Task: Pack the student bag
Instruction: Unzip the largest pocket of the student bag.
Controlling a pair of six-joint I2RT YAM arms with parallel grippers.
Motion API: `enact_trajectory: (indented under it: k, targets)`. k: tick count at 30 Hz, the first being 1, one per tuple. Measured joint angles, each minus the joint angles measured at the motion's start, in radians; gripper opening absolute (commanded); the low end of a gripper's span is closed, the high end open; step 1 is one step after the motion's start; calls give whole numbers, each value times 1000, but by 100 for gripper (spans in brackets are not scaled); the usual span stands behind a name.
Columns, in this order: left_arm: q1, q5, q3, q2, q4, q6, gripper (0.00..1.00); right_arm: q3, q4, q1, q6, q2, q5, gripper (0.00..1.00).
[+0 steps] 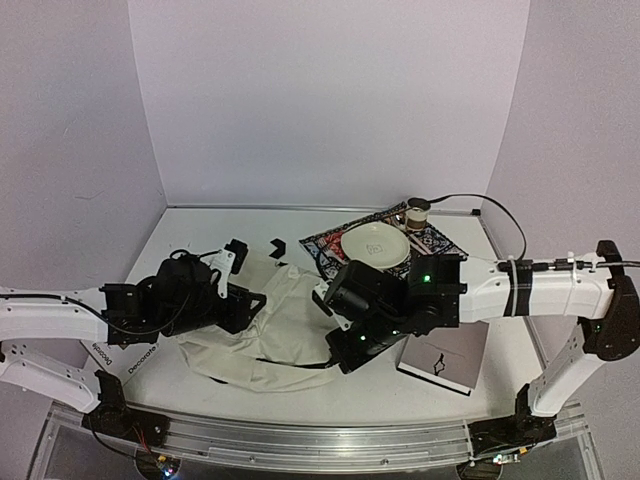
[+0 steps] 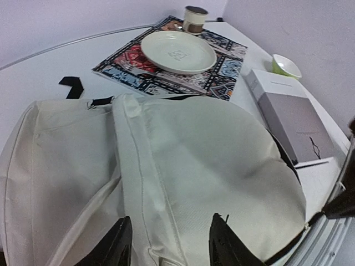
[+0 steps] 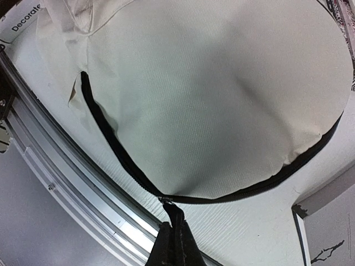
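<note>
White "Decorate" card (image 3: 25, 18) beside cream student bag (image 3: 211, 94)

Large soft cream fabric backpack (image 1: 285, 330), which lay flat and slack on the white table (image 1: 200, 225), towards its near edge. Black zipper trim (image 3: 111, 149) ran along the bag's rounded near edge, with the zipper pull (image 3: 171, 209) at that edge. Dark strap ends (image 1: 236, 248) lay on its far side.

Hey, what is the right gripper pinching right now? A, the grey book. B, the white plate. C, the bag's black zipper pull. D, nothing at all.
C: the right wrist view shows the right gripper shut on the black zipper pull at the edge of the student bag.
</note>
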Motion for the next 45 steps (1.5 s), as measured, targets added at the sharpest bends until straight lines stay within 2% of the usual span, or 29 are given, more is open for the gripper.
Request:
enact_trajectory:
  k: [4, 9, 17, 23, 29, 35, 38, 45]
  targets:
    - [-35, 85, -19, -43, 46, 78, 57, 11, -4, 0, -15, 15, 14, 0]
    - [-91, 158, -25, -9, 90, 146, 62, 16, 0, 0, -22, 15, 52, 0]
    - [-201, 170, -50, 98, 142, 228, 65, -5, 54, 2, -27, -16, 89, 0]
    - [-265, 144, -33, 196, 160, 292, 63, -8, 82, 2, -28, -39, 109, 0]
    - [-283, 83, 20, 282, 178, 336, 45, -12, 104, 2, -29, -42, 111, 0]
    - [-293, 44, 67, 327, 187, 382, 12, -18, 112, 2, -29, -44, 125, 0]
    - [-304, 30, 68, 328, 185, 387, 0, -29, 117, 1, -25, -47, 159, 0]
    - [-318, 20, 12, 241, 199, 368, 0, -90, 117, -51, -7, -85, 241, 0]
